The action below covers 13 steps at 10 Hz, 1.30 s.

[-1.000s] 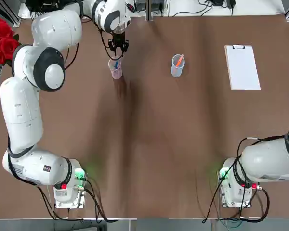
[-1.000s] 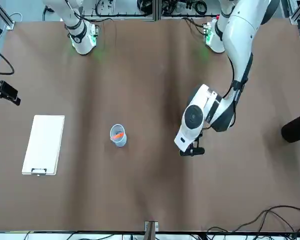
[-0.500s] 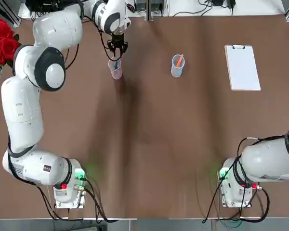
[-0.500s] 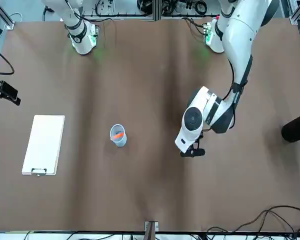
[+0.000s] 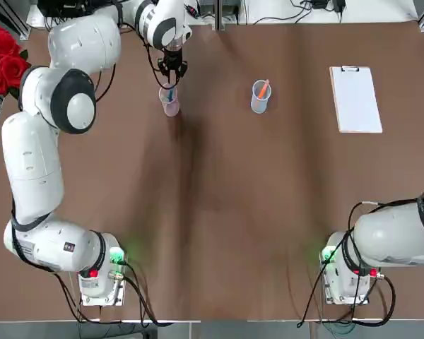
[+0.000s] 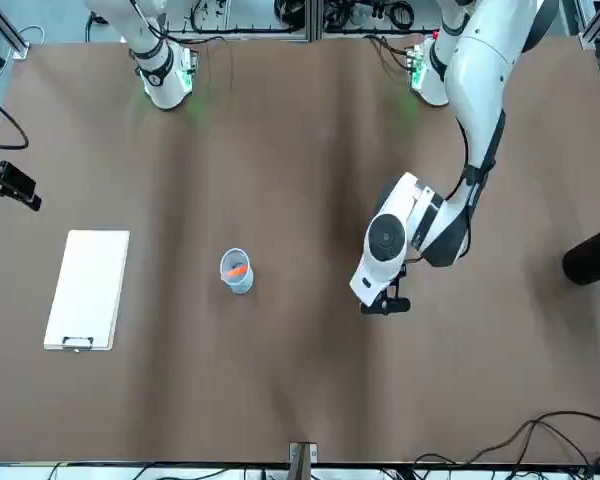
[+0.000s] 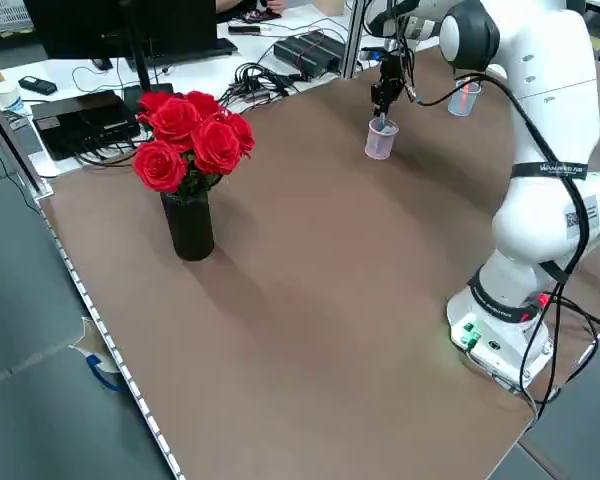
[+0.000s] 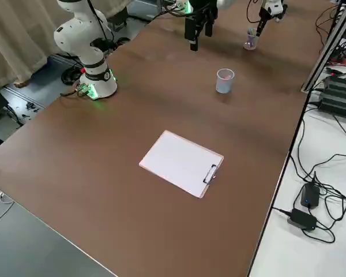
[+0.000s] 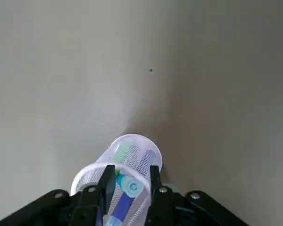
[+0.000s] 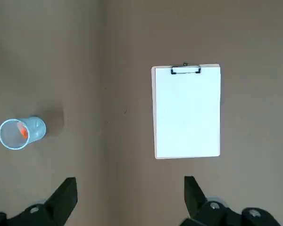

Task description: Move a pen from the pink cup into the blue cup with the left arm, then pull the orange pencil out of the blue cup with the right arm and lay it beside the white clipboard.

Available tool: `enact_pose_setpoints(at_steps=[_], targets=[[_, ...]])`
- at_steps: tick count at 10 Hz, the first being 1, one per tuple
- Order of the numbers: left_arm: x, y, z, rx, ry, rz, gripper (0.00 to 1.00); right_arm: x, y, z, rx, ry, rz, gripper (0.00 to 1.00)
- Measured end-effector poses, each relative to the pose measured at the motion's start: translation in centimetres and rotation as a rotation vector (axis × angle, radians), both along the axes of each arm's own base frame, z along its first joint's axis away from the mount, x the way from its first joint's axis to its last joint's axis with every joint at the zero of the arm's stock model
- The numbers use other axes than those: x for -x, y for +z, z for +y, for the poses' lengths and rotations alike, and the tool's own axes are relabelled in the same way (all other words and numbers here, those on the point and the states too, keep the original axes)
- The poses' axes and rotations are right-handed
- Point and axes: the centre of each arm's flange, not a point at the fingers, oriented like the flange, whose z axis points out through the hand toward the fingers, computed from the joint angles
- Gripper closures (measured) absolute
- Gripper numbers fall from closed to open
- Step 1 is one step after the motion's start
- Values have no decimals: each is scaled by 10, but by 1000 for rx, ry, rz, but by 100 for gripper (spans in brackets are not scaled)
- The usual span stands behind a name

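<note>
Your open left hand shifted slightly, astride the thin blue pen; grip next. Right hand: open, above the desk.

Red roses in black vase, on table. Monitor, black cables beyond table edge. Curtain past another edge.

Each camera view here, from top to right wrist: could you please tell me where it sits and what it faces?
Top: overhead, facing down; both arms show.
Front: across the table, facing the robot; both arms show.
Left side: raised at the robot's left, looking diagonally down past the roses; left arm.
Right side: raised at the right, looking over the clipboard; both arms.
Left wrist: on that arm, facing its end effector and the pink cup.
Right wrist: on that arm, facing its end effector.
Top and front share the blue cup.
</note>
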Motion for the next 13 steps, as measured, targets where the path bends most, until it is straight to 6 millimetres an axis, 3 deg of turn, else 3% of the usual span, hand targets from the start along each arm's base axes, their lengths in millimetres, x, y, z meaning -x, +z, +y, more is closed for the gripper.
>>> enact_pose_setpoints(at_steps=[3,4,7,9,13], targets=[[0,0,0,-1,0,1,66,0,0,0,0,0,0,0],[1,0,0,-3,0,3,72,0,0,0,0,0,0,0],[1,-1,0,-5,1,7,75,0,0,0,0,0,0,0],[1,0,0,-5,2,6,82,0,0,0,0,0,0,0],[-2,15,2,2,8,-17,84,0,0,0,0,0,0,0]])
